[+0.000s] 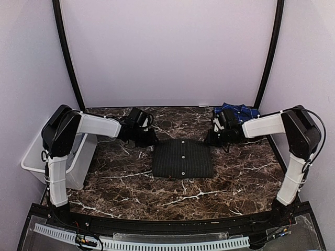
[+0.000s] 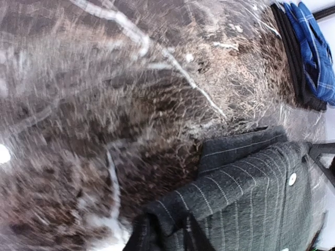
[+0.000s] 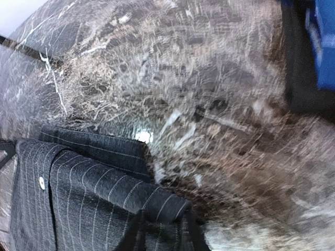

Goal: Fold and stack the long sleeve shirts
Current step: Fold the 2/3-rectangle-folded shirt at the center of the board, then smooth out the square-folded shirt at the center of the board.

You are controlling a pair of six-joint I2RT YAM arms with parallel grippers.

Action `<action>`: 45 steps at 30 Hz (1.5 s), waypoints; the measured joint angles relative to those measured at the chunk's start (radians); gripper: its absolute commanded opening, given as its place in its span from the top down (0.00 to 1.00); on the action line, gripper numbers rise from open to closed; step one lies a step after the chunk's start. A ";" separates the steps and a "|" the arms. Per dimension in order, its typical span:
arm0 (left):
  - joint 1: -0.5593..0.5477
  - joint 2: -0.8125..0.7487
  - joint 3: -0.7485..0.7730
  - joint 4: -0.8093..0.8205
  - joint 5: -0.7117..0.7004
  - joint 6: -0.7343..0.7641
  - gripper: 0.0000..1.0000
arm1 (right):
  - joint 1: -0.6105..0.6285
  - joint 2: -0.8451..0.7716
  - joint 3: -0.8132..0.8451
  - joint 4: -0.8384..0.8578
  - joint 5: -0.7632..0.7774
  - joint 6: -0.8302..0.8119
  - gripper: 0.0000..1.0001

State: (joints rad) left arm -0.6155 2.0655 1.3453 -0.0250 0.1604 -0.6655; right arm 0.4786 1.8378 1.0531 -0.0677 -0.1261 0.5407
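The black pinstriped shirt (image 1: 182, 158) lies folded into a rectangle in the middle of the table, buttons up. My left gripper (image 1: 148, 139) is at its far left corner and my right gripper (image 1: 213, 137) is at its far right corner. In the left wrist view the gripper (image 2: 170, 235) is shut on a rolled edge of the black shirt (image 2: 251, 188). In the right wrist view the gripper (image 3: 162, 235) is likewise shut on the black shirt's (image 3: 89, 198) folded edge. The blue plaid shirt (image 1: 238, 111) lies folded at the back right, behind my right arm.
A white plastic bin (image 1: 32, 163) hangs off the table's left edge beside my left arm. The plaid shirt also shows in the left wrist view (image 2: 314, 52) and the right wrist view (image 3: 324, 47). The dark marble table (image 1: 131, 183) appears blurred in both wrist views.
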 measured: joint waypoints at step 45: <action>-0.057 0.281 0.423 -0.131 0.073 0.019 0.85 | 0.121 0.125 0.310 -0.156 -0.046 -0.102 0.62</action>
State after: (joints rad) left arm -0.6724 2.3466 1.7687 -0.1562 0.2333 -0.6464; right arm 0.5995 1.9629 1.3628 -0.2234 -0.1719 0.4385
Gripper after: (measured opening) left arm 0.148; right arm 0.409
